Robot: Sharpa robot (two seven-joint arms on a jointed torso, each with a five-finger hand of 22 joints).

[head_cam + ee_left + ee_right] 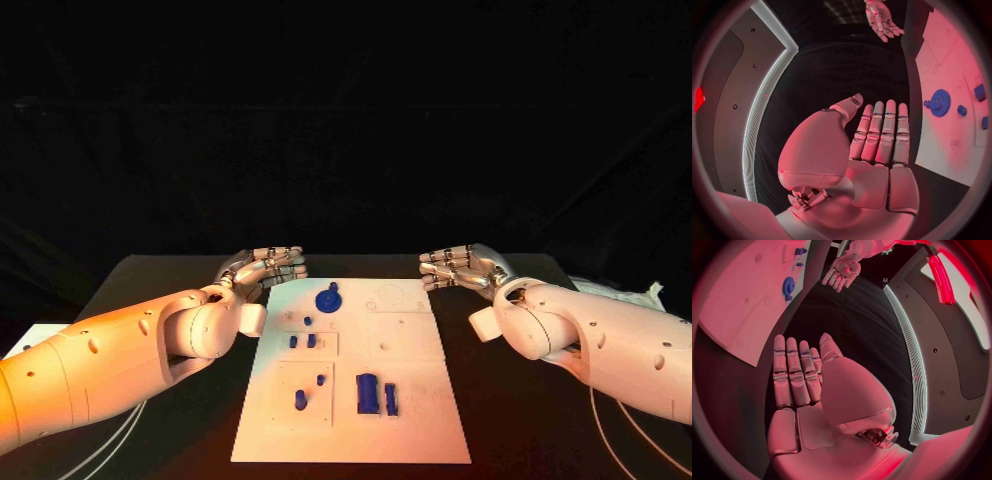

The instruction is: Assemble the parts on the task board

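Note:
The white task board [411, 420] lies in the middle of the black table. A blue gear [329, 298] sits near its far left corner, also seen as the gear [939, 102] and the gear [788, 287]. Small blue pegs [300, 341] stand below it, and two taller blue blocks [375, 394] stand near the board's front. My left hand [264, 268] hovers off the board's far left corner, fingers straight and empty. My right hand [462, 268] hovers off the far right corner, flat and empty too. The left hand [879, 135] and right hand [798, 372] show extended fingers.
Black table surface [534, 420] surrounds the board on both sides. White cables [613, 440] trail along the table by my right arm. A pale crumpled object [623, 293] lies at the table's right edge.

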